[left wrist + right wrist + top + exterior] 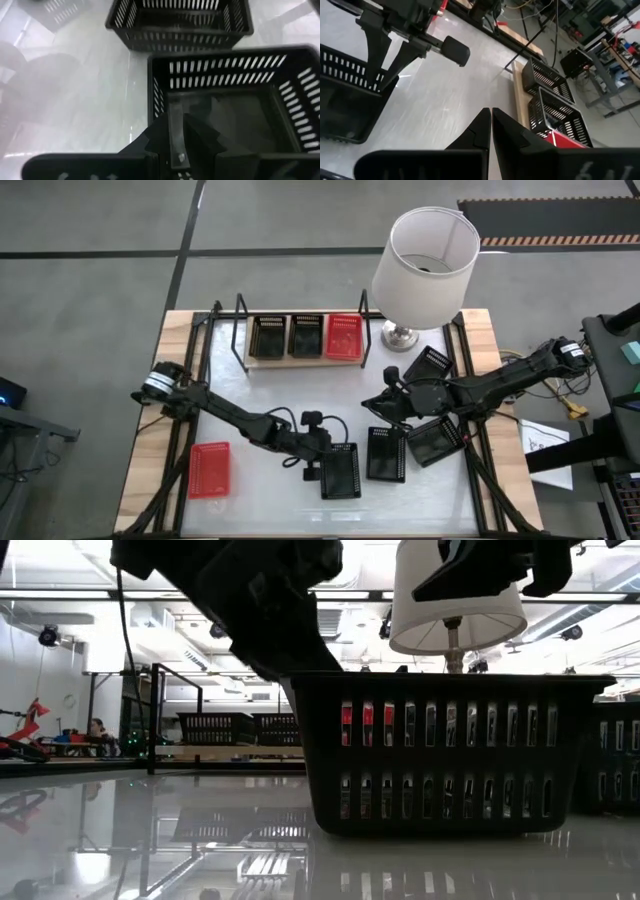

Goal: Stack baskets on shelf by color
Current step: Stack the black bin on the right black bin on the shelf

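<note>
My left gripper (322, 472) is down at the left rim of a black plastic mesh basket (341, 470) sitting upright near the table's front edge, and in the left wrist view its fingers (176, 137) are slightly open near the back end of that long wall, not yet closed on it. To my eye this is still the approach to the grasp, so I would close the pinch square on the wall, raise straight up until the base clears the neighbouring black basket (386, 454) just beside it, and only then swing toward the low light-wood shelf with black rod uprights (303, 361) at the back. The target basket's long axis runs front to back, open side up; the shelf's baskets lie the same way, so little wrist turn seems needed. On the shelf stand two black baskets and a red mesh basket (344, 336); another red basket (209, 469) lies at the front left. My right gripper (388, 404) hovers mid-table, right of centre, fingers pressed together with nothing between them.
</note>
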Tool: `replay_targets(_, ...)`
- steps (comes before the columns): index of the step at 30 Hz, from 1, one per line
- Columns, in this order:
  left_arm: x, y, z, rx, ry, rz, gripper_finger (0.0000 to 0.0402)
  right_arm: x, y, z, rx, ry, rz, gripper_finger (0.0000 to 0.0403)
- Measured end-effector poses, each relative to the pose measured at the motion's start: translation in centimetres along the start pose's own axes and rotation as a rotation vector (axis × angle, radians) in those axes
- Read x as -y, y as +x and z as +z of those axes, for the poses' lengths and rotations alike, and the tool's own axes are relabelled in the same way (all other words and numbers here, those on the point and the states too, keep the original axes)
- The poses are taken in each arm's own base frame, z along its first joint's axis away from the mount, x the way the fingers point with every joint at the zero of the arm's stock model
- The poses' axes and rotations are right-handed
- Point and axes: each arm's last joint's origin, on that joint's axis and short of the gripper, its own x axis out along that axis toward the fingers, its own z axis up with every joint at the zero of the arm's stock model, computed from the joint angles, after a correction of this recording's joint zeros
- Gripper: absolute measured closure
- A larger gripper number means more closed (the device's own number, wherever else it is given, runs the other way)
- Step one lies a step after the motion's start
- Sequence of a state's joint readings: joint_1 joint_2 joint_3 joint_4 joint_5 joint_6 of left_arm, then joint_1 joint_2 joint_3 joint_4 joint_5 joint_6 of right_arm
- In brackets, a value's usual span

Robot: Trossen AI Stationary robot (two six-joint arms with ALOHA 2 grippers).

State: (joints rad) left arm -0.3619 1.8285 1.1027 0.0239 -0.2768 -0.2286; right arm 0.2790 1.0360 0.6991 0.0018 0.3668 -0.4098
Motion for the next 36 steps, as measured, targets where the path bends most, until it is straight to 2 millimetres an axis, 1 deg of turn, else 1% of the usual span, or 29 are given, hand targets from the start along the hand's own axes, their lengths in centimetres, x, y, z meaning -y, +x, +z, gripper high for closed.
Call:
replay_targets(3, -0.1, 0.3, -0.3, -0.014, -0.002, -0.008, 0.0359, 0.0, 0.0, -0.1, -0.005, 0.016, 0.002, 0.0394)
replay_targets(9, -0.7, 0.3, -0.7, -0.066, 0.007, 0.022, 0.0359, 0.0, 0.0, 0.0, -0.005, 0.016, 0.002, 0.0394)
replay_targets(13, -1.7, 0.2, -1.6, -0.163, 0.034, 0.12, 0.0359, 0.0, 0.0, -0.1, -0.005, 0.016, 0.002, 0.0394)
replay_targets(16, -2.3, 0.1, -1.9, -0.203, 0.051, 0.169, 0.0359, 0.0, 0.0, -0.1, -0.005, 0.016, 0.002, 0.0394)
replay_targets(22, -3.7, -2.0, -1.2, -0.26, 0.104, 0.206, 0.0359, 0.0, 0.0, -0.1, -0.006, 0.016, 0.003, 0.0394)
replay_targets(26, -4.0, -4.0, 0.3, -0.199, 0.084, 0.198, 0.0359, 0.0, 0.0, -0.1, -0.006, 0.015, 0.003, 0.0394)
replay_targets(28, -3.7, -4.8, 0.8, -0.17, 0.065, 0.172, 0.0359, 0.0, 0.0, -0.1, -0.006, 0.015, 0.003, 0.0394)
replay_targets(31, -2.0, -5.4, 1.9, -0.096, 0.006, 0.106, 0.0359, 0.0, 0.0, -0.1, -0.007, 0.015, 0.003, 0.0394)
replay_targets(34, 0.3, -4.9, 2.5, -0.027, -0.015, 0.051, 0.0359, 0.0, 0.0, -0.1, -0.007, 0.014, 0.002, 0.0394)
replay_targets(36, 1.6, -4.2, 2.3, -0.036, -0.019, 0.038, 0.0359, 0.0, 0.0, -0.1, -0.007, 0.013, 0.003, 0.0394)
